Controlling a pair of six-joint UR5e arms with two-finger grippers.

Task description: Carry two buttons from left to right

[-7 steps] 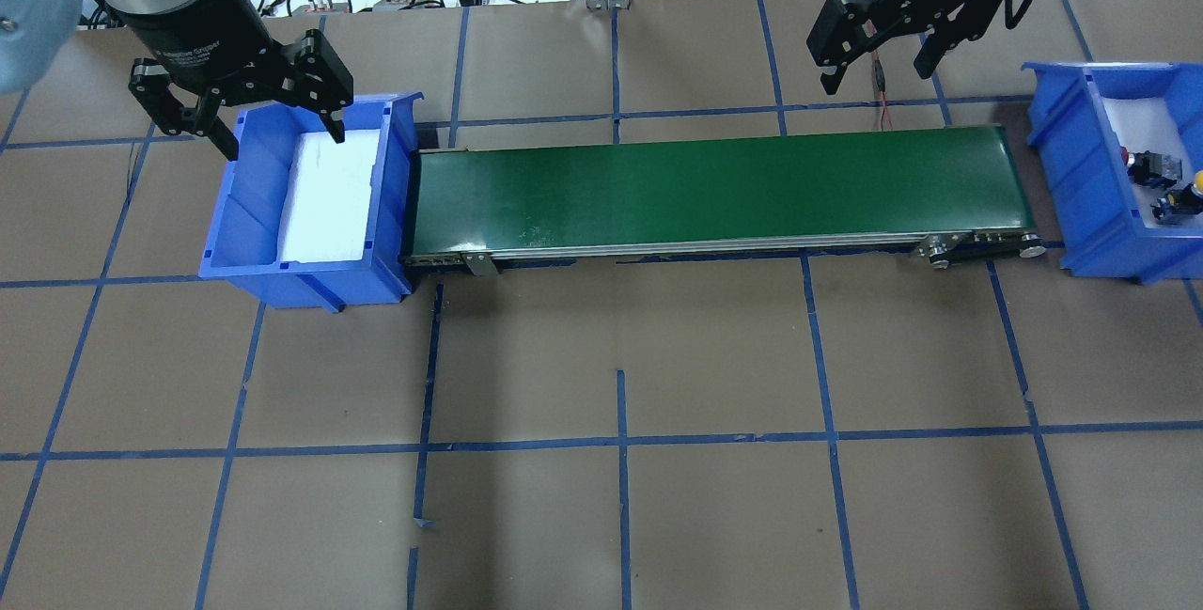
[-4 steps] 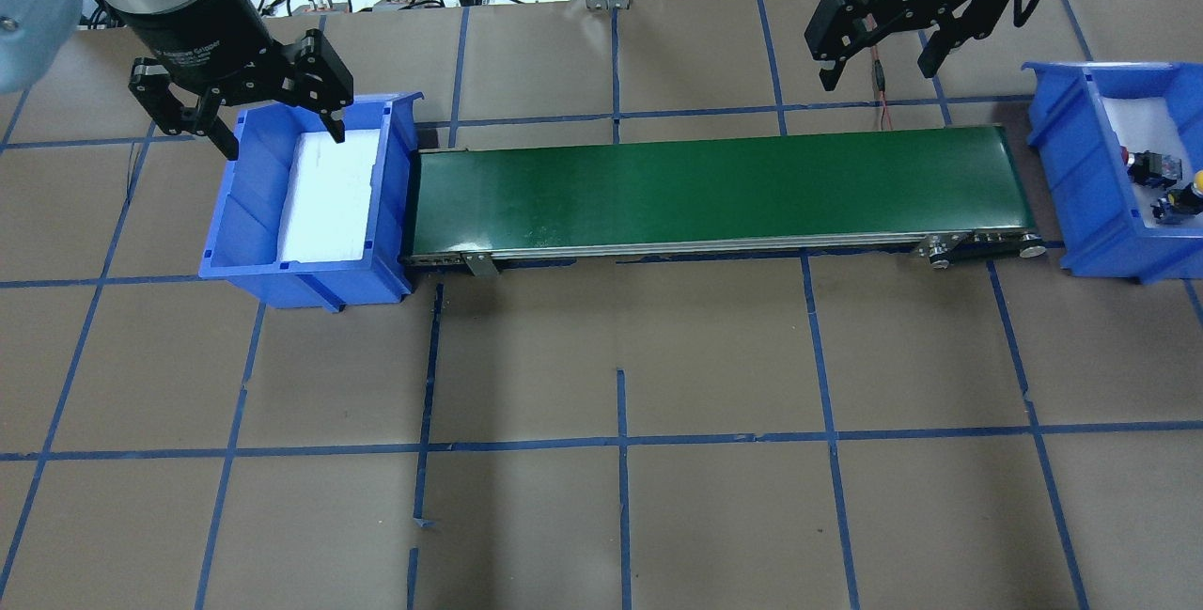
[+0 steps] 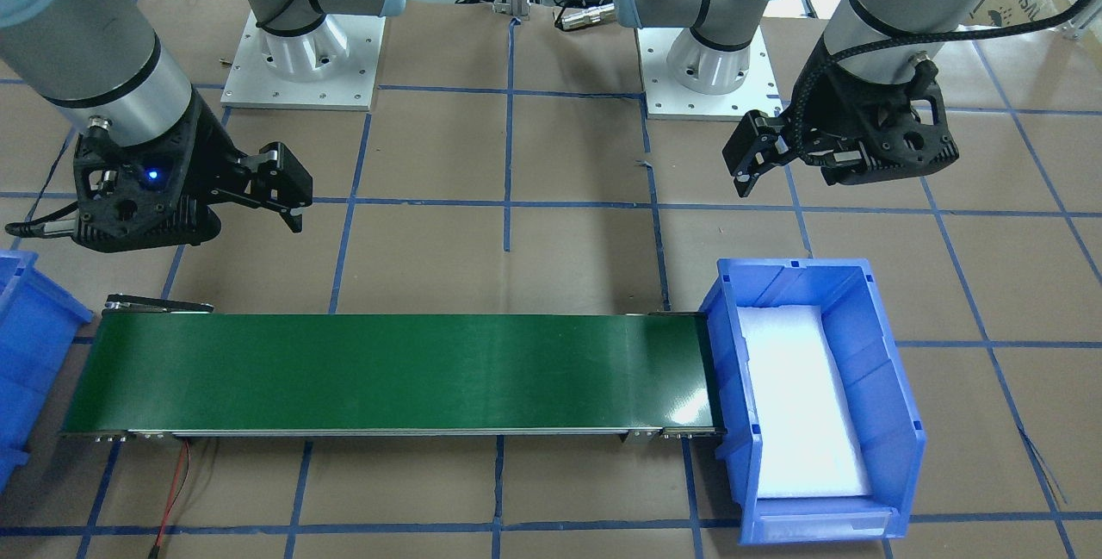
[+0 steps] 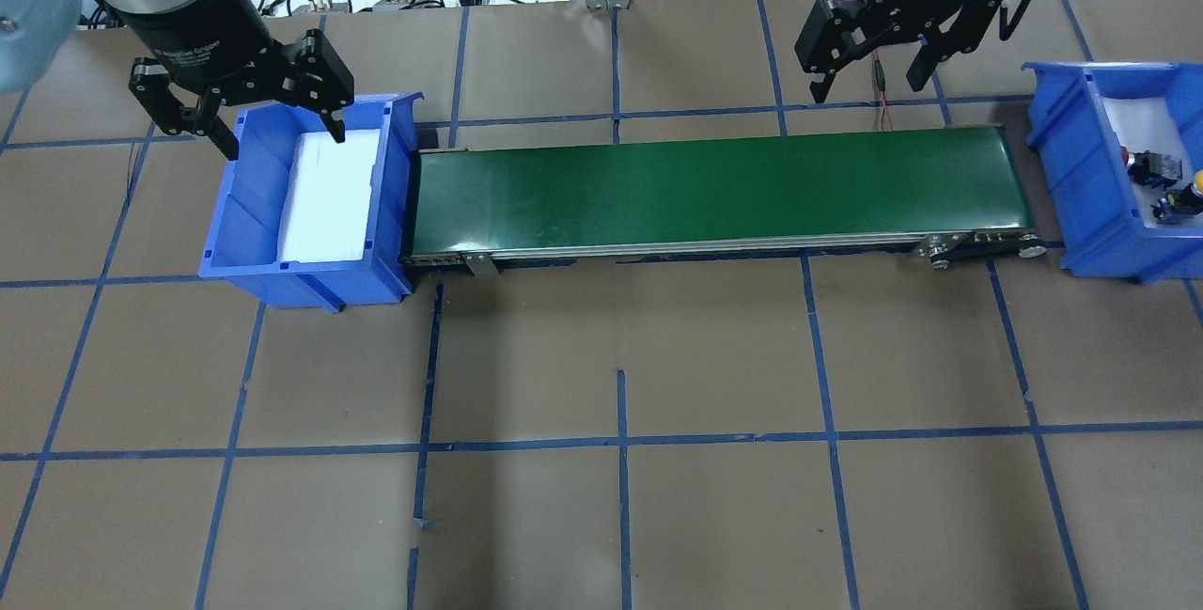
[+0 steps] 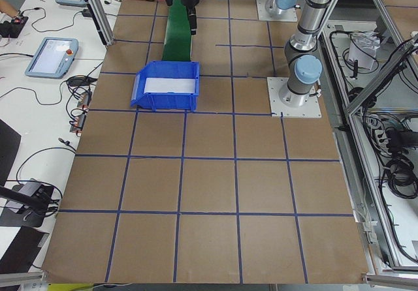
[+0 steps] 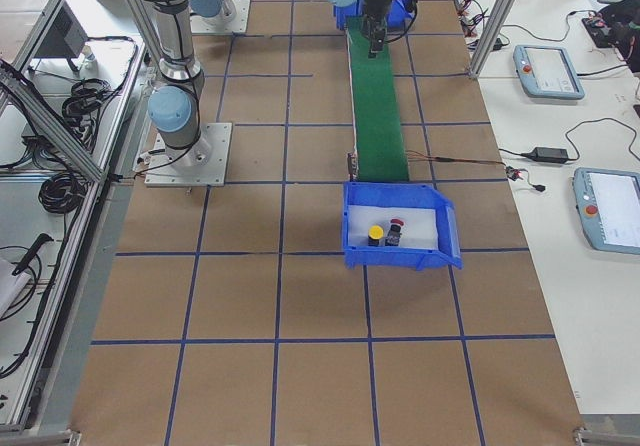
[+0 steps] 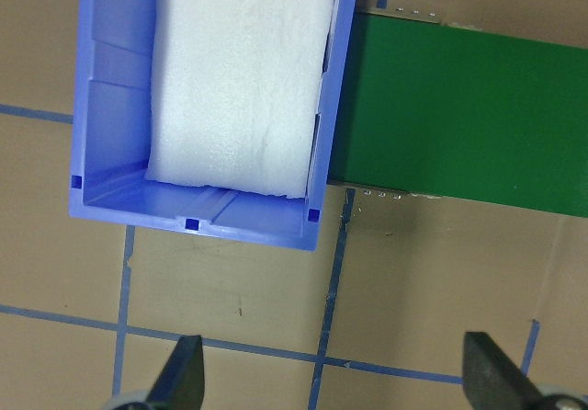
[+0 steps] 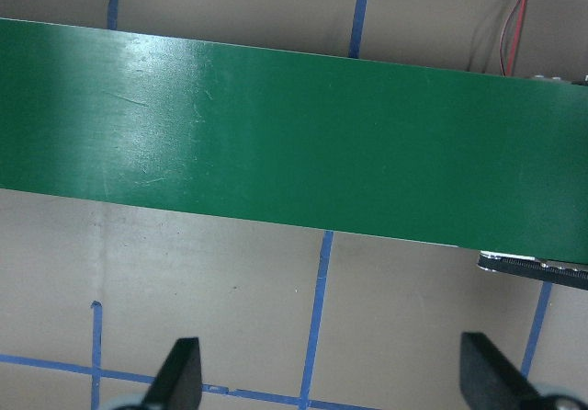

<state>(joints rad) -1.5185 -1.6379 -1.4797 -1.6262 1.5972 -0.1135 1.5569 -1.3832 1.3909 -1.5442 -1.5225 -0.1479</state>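
The right pincer hangs wide and empty above the right end of the green conveyor belt. The yellow-capped push-button switch and the red-capped push-button switch both lie to its right, in the right blue plastic bin. The left pincer, also wide and empty, hovers by the left blue plastic bin, well apart from them, so we judge the right arm nearer; we count two switches, two bins, one belt.

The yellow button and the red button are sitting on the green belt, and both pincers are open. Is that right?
Not quite. The yellow button and red button sit in the right blue bin, not on the belt; the exterior right view shows it. The left pincer and right pincer are open.
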